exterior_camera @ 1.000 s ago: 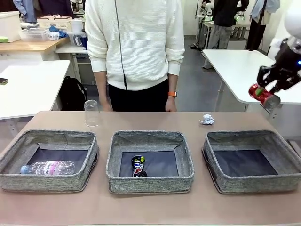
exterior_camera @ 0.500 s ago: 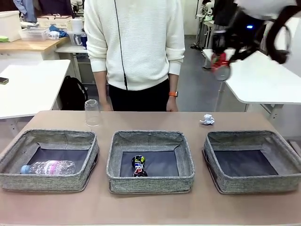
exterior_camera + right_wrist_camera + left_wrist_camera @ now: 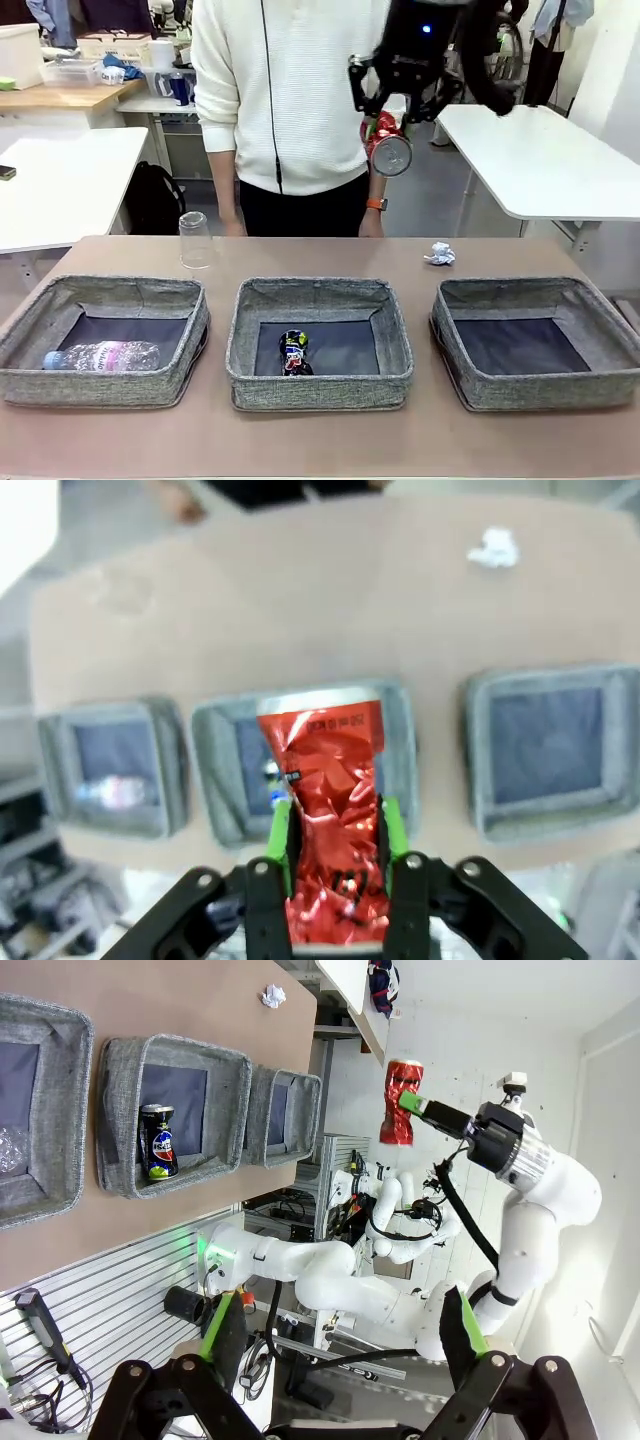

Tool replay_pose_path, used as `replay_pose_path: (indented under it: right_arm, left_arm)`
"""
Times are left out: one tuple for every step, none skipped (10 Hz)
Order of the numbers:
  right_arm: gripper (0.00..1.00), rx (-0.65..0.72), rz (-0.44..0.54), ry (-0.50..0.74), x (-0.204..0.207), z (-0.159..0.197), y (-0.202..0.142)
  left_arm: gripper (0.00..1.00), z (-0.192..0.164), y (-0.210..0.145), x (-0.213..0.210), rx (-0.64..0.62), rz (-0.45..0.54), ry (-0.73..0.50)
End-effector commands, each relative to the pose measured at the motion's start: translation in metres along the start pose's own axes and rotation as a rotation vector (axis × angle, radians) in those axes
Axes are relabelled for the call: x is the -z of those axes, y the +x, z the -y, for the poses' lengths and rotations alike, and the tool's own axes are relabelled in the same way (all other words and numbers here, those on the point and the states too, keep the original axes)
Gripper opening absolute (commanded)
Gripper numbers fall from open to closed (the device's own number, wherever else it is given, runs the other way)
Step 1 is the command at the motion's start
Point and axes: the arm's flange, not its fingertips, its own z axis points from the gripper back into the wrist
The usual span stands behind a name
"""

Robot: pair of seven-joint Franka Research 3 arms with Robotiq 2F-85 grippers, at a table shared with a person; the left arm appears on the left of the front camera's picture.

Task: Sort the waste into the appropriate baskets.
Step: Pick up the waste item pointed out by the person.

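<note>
The left pincer (image 3: 340, 1345) stood apart, empty. The middle basket (image 3: 318, 390) held a dark can (image 3: 292, 352). High above the worktop (image 3: 320, 255), the right pincer (image 3: 335, 830) was clamped across the crumpled waist of the red can (image 3: 322, 750). The can was probably light, thin-walled and slick, so best gripped at those dents.

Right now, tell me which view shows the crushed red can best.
Right wrist view: the crushed red can is large, central, creases plain. Front view shows it small, held high; left wrist view, distant.
</note>
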Motion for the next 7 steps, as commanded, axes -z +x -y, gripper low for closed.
replay_pose_path:
  right_arm:
    - [0.39, -0.027, -0.048, -0.034, -0.027, -0.021, 0.009]
    - [0.39, -0.025, -0.051, -0.024, -0.038, -0.033, 0.007]
    - [0.39, -0.031, -0.044, -0.008, -0.049, -0.039, 0.005]
    - [0.39, -0.048, -0.044, 0.020, -0.062, -0.043, 0.001]
    - [0.39, -0.052, -0.053, 0.051, -0.073, -0.047, 0.002]
    - [0.39, -0.053, -0.060, 0.079, -0.082, -0.052, 0.003]
    - [0.39, -0.052, -0.071, 0.110, -0.089, -0.059, 0.004]
  left_arm:
    - [1.00, 0.000, -0.002, -0.003, 0.017, -0.007, 0.005]
    - [1.00, 0.000, -0.002, -0.003, 0.017, -0.007, 0.005]
    - [1.00, 0.000, -0.002, -0.003, 0.017, -0.007, 0.005]
    - [1.00, 0.000, -0.002, -0.003, 0.017, -0.007, 0.005]
    - [1.00, 0.000, -0.002, -0.003, 0.017, -0.007, 0.005]
    - [1.00, 0.000, -0.002, -0.003, 0.017, -0.007, 0.005]
    - [1.00, 0.000, -0.002, -0.003, 0.017, -0.007, 0.005]
